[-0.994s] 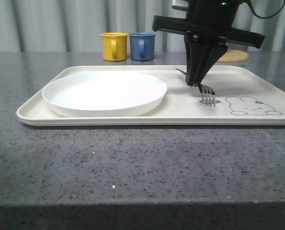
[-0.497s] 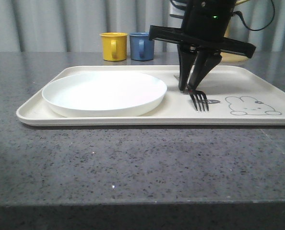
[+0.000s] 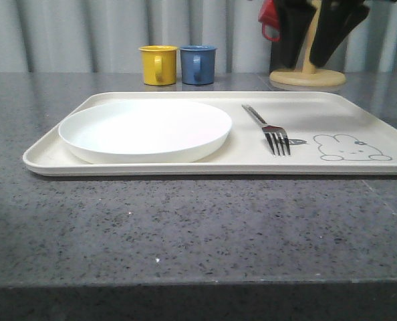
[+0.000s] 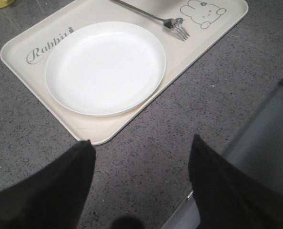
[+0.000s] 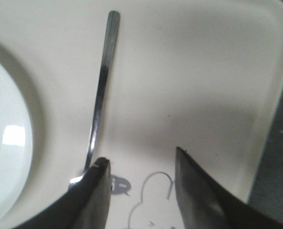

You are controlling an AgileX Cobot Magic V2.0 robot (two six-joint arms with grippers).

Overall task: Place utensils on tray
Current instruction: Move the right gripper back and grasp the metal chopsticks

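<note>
On the tray point(image 3: 185, 164), just right of the plate point(image 3: 145, 128), the fork point(image 3: 269, 130) lies flat w/ tines toward the robot and handle angled away, tine end close beside the rabbit drawing point(image 3: 351, 148); fork and plate are near but apart. Judging by looks: fork is thin polished steel, so light, stiff, slippery, and it sits nearly flush w/ the tray, so little to get under; best hold would prob. be across the narrow handle around mid-length, pads on the two thin edges. Plate looks rigid and breakable, shallow rim, so a rim pinch is the likely way to take it. Chopsticks & spoon I can't see. Right pincer point(image 5: 141, 191) is moving up and away over the bare tray right of the fork, jaws moderately apart, nothing between them, not touching fork or tray. Left pincer point(image 4: 139, 183) is over the bare worktop point(image 3: 185, 227) off the tray's near corner, jaws wide apart & empty. Yellow mug point(image 3: 158, 64) and blue mug point(image 3: 198, 63) stand behind the tray, well clear
</note>
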